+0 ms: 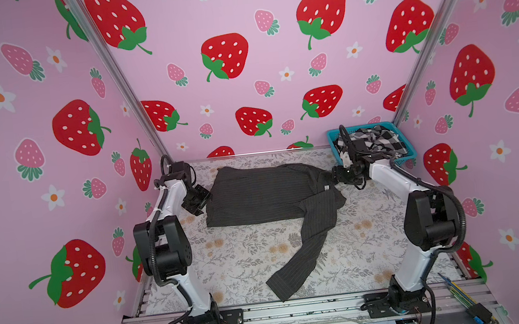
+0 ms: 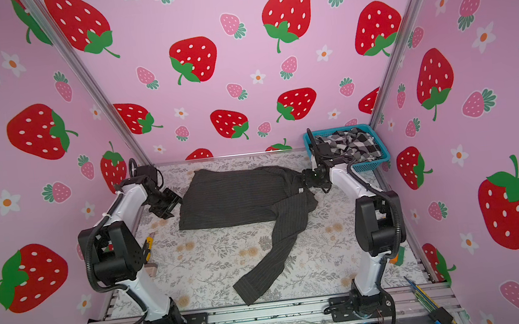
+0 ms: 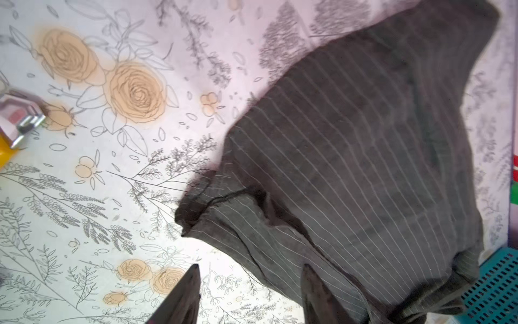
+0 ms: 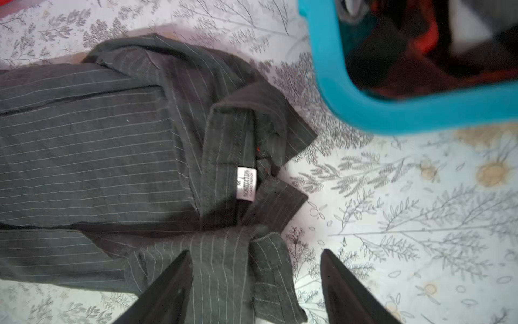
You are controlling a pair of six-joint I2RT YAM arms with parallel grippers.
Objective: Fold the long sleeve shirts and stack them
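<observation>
pinstriped shirt [image 1: 261, 195]: dark grey, lying flat across the far half of the surface [image 1: 245, 262]. hem end points at the left arm, collar end at the right arm.
sleeve [image 1: 301, 257]: one long sleeve hangs off the collar end and trails diagonally toward the near edge. my guess is that's the bit not yet folded in, since the body already looks like a tidy rectangle.
collar [image 4: 252, 126]: flipped open with the white label [image 4: 246, 183] showing, so i'd say the shirt is face down or doubled over. can't tell which.
checked shirt [image 1: 377, 139]: black and white, bunched up in the blue basket [image 1: 407, 157] in the far right corner. looks parked there waiting its turn.
left pincer [image 3: 251, 266]: jaws apart, nothing pinched. one finger is over bare surface, the other over the hem [image 3: 213, 202] corner.
right pincer [image 4: 255, 252]: jaws wide apart, straddling the shoulder cloth just below the collar. cloth lies between the fingers but isn't clamped.
arm pose: both arms bent elbow-up from the near rail, wrists turned inward so the pincers face each other from opposite ends of the shirt. reads like the two-ended setup for handling a long garment.
</observation>
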